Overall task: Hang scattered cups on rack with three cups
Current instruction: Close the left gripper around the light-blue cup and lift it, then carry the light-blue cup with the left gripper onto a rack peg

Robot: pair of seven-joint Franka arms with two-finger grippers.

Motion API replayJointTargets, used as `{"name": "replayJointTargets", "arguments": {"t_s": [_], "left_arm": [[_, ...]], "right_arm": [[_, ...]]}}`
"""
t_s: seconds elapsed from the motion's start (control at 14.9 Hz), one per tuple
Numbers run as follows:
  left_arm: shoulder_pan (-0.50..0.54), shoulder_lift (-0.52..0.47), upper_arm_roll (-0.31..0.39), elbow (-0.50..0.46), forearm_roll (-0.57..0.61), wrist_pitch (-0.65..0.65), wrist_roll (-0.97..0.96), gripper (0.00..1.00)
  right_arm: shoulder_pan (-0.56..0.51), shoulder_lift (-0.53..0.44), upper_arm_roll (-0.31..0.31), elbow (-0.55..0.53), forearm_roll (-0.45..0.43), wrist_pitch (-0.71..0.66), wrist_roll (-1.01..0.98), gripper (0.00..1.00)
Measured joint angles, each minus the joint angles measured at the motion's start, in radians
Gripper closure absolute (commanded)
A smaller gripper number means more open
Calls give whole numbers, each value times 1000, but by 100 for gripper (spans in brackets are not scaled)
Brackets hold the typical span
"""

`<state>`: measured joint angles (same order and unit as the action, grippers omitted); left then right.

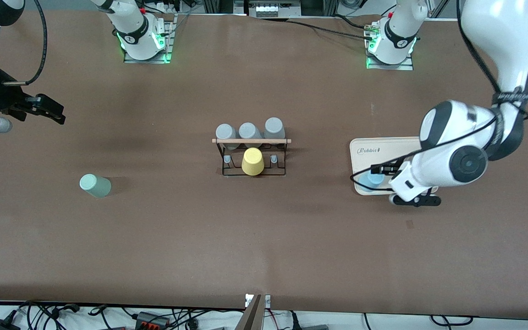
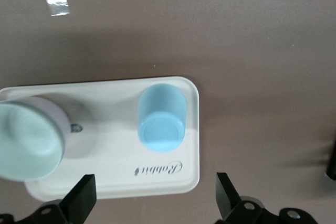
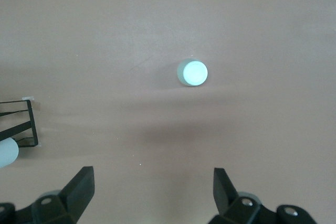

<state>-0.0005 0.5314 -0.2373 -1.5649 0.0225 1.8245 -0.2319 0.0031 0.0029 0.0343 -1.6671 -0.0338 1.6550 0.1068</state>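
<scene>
The black wire rack with a wooden dowel stands mid-table. It holds three grey cups and a yellow cup. The mint-green cup stands alone on the table toward the right arm's end; it also shows in the right wrist view. The light blue cup sits on the cream tray; it also shows in the left wrist view. My left gripper hangs open over the tray beside the blue cup. My right gripper is open and empty, high over the table's end.
The cream tray lies toward the left arm's end, partly hidden under the left arm in the front view. A pale round object with a grey rim sits on it beside the blue cup. A corner of the rack shows in the right wrist view.
</scene>
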Motion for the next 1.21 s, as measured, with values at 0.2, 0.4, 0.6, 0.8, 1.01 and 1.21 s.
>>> {"name": "replayJointTargets", "arguments": {"t_s": [0.2,0.4,0.6,0.8,1.01,1.21], "left_arm": [[-6,68,0,-23,0,91,1,0],[-8,81,0,-112,0,231,1,0],[-7,81,0,-148,0,258,2,0],[-2,81,1,-166,0,258,2,65],[0,72,1,-165,0,258,3,91],[-7,41,-1,-163,1,258,4,100]], "right_arm": [[0,-1,0,2,0,0,0,0],[0,-1,0,3,0,3,0,0],[1,0,0,3,0,8,0,0],[1,0,0,3,0,13,0,0],[1,0,0,4,0,17,0,0],[1,0,0,3,0,17,0,0]]}}
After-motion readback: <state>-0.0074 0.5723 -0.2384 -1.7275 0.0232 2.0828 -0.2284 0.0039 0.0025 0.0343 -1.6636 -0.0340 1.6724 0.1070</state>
